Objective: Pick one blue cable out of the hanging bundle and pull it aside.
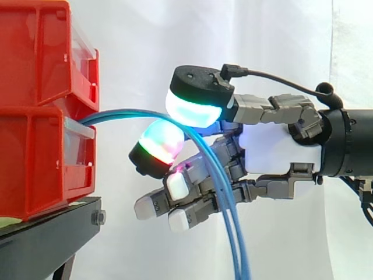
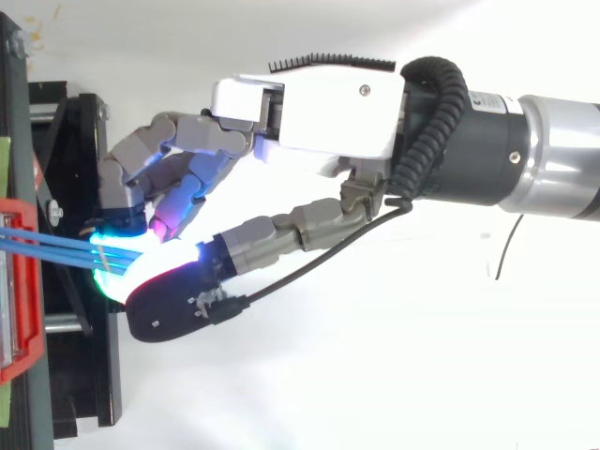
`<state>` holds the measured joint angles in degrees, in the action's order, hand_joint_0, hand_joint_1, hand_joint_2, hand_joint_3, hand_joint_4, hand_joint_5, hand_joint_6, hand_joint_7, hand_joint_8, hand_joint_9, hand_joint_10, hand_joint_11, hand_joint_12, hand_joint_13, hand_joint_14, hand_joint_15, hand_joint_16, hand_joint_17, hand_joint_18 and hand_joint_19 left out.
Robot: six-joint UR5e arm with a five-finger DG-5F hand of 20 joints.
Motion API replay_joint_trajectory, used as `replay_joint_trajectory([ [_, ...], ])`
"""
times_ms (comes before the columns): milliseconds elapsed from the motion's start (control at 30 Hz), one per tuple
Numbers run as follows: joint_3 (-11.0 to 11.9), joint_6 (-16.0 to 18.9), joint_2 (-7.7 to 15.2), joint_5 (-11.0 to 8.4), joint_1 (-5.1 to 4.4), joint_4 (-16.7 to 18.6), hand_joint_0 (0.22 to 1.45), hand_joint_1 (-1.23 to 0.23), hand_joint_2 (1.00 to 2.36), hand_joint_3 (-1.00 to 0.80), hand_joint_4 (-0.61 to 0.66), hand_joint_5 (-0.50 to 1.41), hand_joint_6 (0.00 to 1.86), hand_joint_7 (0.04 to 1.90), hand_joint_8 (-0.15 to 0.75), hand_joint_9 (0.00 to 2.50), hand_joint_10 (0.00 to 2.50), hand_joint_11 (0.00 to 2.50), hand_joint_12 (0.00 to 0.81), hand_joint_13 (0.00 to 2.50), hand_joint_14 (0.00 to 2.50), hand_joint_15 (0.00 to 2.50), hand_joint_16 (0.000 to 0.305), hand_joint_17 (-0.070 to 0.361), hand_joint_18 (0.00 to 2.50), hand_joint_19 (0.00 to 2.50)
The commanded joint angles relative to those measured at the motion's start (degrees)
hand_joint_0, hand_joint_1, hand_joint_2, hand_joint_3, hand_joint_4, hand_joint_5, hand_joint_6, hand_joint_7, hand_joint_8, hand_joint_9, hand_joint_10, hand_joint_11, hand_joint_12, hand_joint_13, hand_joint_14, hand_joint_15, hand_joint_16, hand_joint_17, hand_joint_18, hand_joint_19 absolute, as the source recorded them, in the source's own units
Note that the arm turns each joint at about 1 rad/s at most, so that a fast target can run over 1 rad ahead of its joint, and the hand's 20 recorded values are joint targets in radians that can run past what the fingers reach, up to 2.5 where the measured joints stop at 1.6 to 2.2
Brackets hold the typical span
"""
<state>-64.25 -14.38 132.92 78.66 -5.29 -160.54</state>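
The hand [image 1: 280, 149] reaches in from the right at about the height of the gap between the two stacked red bins [image 1: 35, 163], which sit on a black stand [image 1: 46, 233] in front of the white curtain [image 1: 145, 46]. The blue cables [image 1: 116, 114] come out from between the bins, arch to the right and then drop steeply past the bottom of the side view.

At the top of that arch the cables pass between two of the hand's thick pads. One, glowing green and cyan [image 1: 195, 109], sits just above them. The other, lit pink, green and blue [image 1: 160, 143], sits just below and a little nearer the bins. The two pads stand close together with the strands between them, so the hand looks closed on the cables in a pinch. I cannot tell how many strands are actually caught. Below the pinch the cables hang down across the front of the lower fingers [image 1: 175, 186], which are curled in towards the palm.

From above, the hand [image 2: 328, 112] comes in from the right, and three blue strands [image 2: 56, 241] run side by side from the bin edge [image 2: 19, 281] straight into the glow where the pads meet, just off the stand [image 2: 80, 141].
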Motion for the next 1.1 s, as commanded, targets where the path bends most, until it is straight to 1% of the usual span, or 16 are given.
replay_joint_trajectory([
  [0, 0.0, 0.05, 0.06, 0.0, 0.01, 0.05, 0.62, -0.84, 1.02, -0.14, 0.04, -0.15, 0.9, 1.12, 0.321, 0.95, 0.02, 0.53, 0.378, 0.59, 0.01, 0.24, 0.048, 0.109, 0.61, 0.41],
  [67, -0.09, 0.05, -0.03, 0.0, 0.01, 0.14, 0.7, -0.92, 1.02, -0.2, -0.04, -0.16, 0.91, 1.21, 0.307, 0.94, 0.02, 0.54, 0.372, 0.6, 0.01, 0.23, 0.048, 0.107, 0.64, 0.39],
  [133, 0.0, 0.14, -0.03, 0.0, 0.1, 0.14, 0.8, -0.91, 1.01, -0.38, -0.17, -0.18, 0.94, 1.22, 0.293, 0.94, 0.02, 0.54, 0.366, 0.6, 0.01, 0.24, 0.046, 0.105, 0.63, 0.41],
  [167, 0.0, 0.14, -0.03, 0.0, 0.19, 0.14, 0.82, -0.9, 1.0, -0.45, -0.13, -0.18, 0.94, 1.31, 0.287, 0.94, 0.02, 0.54, 0.363, 0.6, 0.01, 0.24, 0.046, 0.104, 0.62, 0.42],
  [200, 0.0, 0.14, -0.03, 0.0, 0.1, 0.14, 0.86, -0.88, 1.0, -0.5, -0.17, -0.18, 0.94, 1.35, 0.275, 0.95, 0.02, 0.53, 0.355, 0.6, 0.01, 0.24, 0.046, 0.103, 0.62, 0.43],
  [267, 0.0, 0.14, -0.03, 0.09, 0.19, -0.03, 0.86, -0.86, 1.0, -0.5, -0.23, -0.19, 0.95, 1.32, 0.249, 0.96, 0.02, 0.54, 0.344, 0.61, 0.01, 0.24, 0.045, 0.1, 0.63, 0.43],
  [367, 0.0, 0.14, -0.03, 0.27, 0.19, -0.03, 0.81, -0.88, 1.0, -0.5, -0.2, -0.19, 0.96, 1.13, 0.222, 0.97, 0.02, 0.57, 0.337, 0.64, 0.01, 0.24, 0.043, 0.096, 0.68, 0.35],
  [433, 0.0, 0.14, -0.03, 0.27, 0.19, -0.12, 0.73, -0.95, 1.0, -0.5, -0.1, -0.18, 0.95, 0.98, 0.22, 0.97, 0.02, 0.59, 0.333, 0.66, 0.01, 0.27, 0.042, 0.094, 0.68, 0.36],
  [600, 0.0, 0.14, -0.03, 0.27, 0.28, -0.12, 0.54, -0.99, 1.0, -0.5, 0.0, -0.18, 0.95, 0.93, 0.264, 0.98, 0.02, 0.61, 0.351, 0.68, 0.01, 0.3, 0.044, 0.099, 0.7, 0.36],
  [700, 0.0, 0.14, -0.03, 0.27, 0.19, -0.12, 0.45, -0.93, 1.0, -0.5, 0.04, -0.19, 0.96, 0.89, 0.295, 0.99, 0.02, 0.62, 0.387, 0.7, 0.01, 0.31, 0.05, 0.111, 0.72, 0.37],
  [733, 0.0, 0.14, -0.03, 0.27, 0.19, -0.12, 0.42, -0.84, 1.0, -0.5, 0.05, -0.19, 0.96, 0.88, 0.314, 1.0, 0.02, 0.62, 0.412, 0.72, 0.01, 0.32, 0.054, 0.121, 0.74, 0.38],
  [767, 0.0, 0.14, -0.03, 0.27, 0.19, -0.12, 0.42, -0.83, 1.0, -0.5, 0.06, -0.19, 0.95, 0.88, 0.318, 1.01, 0.02, 0.62, 0.413, 0.72, 0.01, 0.32, 0.054, 0.122, 0.74, 0.39],
  [833, 0.0, 0.14, -0.03, 0.27, 0.28, -0.03, 0.41, -0.64, 1.0, -0.5, 0.03, -0.17, 0.94, 0.91, 0.327, 1.04, 0.02, 0.62, 0.422, 0.73, 0.01, 0.33, 0.057, 0.129, 0.75, 0.43],
  [933, 0.0, 0.14, -0.03, 0.27, 0.19, -0.03, 0.47, -0.52, 1.0, -0.5, -0.01, -0.16, 0.92, 0.99, 0.323, 1.09, 0.02, 0.62, 0.4, 0.71, 0.01, 0.35, 0.052, 0.118, 0.69, 0.48],
  [1000, 0.0, 0.14, -0.03, 0.27, 0.28, 0.05, 0.53, -0.52, 1.0, -0.5, 0.0, -0.16, 0.91, 1.05, 0.304, 1.09, 0.02, 0.63, 0.381, 0.71, 0.02, 0.36, 0.048, 0.109, 0.66, 0.5],
  [1067, 0.0, 0.23, -0.03, 0.27, 0.19, -0.03, 0.56, -0.58, 1.01, -0.4, 0.0, -0.15, 0.91, 1.07, 0.305, 1.09, 0.02, 0.64, 0.374, 0.71, 0.01, 0.37, 0.047, 0.105, 0.65, 0.51],
])
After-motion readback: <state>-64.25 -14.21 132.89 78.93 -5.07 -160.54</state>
